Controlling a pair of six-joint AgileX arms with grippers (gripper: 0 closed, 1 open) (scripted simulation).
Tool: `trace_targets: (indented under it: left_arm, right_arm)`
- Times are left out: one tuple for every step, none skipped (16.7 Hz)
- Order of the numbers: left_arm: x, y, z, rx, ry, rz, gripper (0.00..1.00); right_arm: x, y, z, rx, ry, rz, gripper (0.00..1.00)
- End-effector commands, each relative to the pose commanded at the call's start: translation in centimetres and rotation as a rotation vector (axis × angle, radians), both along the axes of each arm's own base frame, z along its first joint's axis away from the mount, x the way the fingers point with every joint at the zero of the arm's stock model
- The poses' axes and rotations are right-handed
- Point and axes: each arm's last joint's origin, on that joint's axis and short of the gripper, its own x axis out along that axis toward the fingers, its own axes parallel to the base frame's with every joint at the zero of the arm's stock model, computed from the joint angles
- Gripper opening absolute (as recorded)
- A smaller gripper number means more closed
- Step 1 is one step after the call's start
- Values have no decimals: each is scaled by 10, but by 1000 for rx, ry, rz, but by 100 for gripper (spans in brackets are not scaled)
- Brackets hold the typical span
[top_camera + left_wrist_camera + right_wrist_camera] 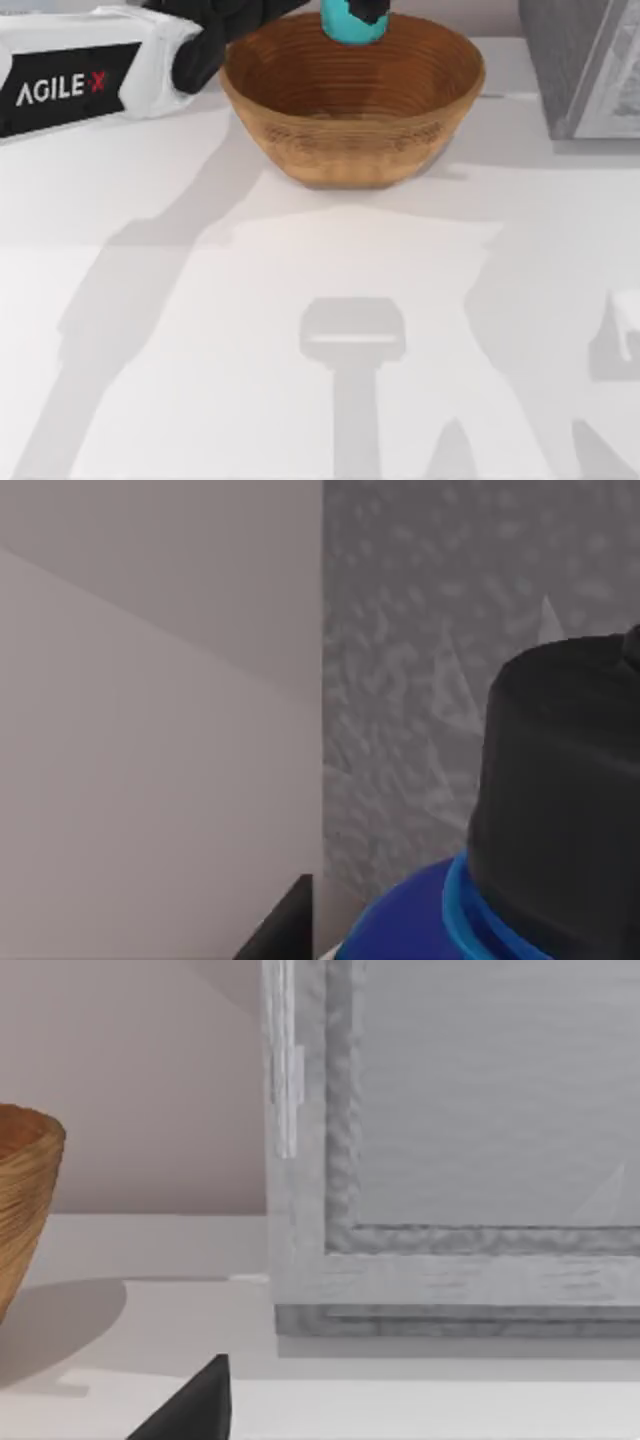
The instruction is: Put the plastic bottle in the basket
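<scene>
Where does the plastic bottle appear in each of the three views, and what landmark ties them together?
Top view: the plastic bottle sits at the upper edge, held over the far rim of the basket in the left claw.
Left wrist view: its black cap and blue shoulder fill the lower corner, close to the lens.
Right wrist view: not in it.
Shared landmark: the grey textured box.

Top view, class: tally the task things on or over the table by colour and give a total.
Cyan: 1, the plastic bottle, held by the left end effector above the basket.
Brown: 1, the basket, standing on the table.
Total: 2.
</scene>
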Motion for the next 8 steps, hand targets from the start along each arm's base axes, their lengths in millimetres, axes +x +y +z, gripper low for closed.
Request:
trace_targets:
  left_arm:
    - [0, 0, 0, 0, 0, 0, 90]
    - [0, 0, 0, 0, 0, 0, 98]
    - [0, 0, 0, 0, 0, 0, 100]
    - [0, 0, 0, 0, 0, 0, 100]
    - [0, 0, 0, 0, 0, 0, 100]
    - [0, 0, 0, 0, 0, 0, 100]
    - [0, 0, 0, 0, 0, 0, 100]
    - [0, 0, 0, 0, 0, 0, 100]
  right_arm:
    - [0, 0, 0, 0, 0, 0, 100]
    - [0, 0, 0, 0, 0, 0, 100]
    - [0, 0, 0, 0, 0, 0, 100]
    - [0, 0, 0, 0, 0, 0, 100]
    - [0, 0, 0, 0, 0, 0, 100]
    - [0, 0, 0, 0, 0, 0, 100]
    - [0, 0, 0, 0, 0, 0, 100]
    - [0, 0, 0, 0, 0, 0, 100]
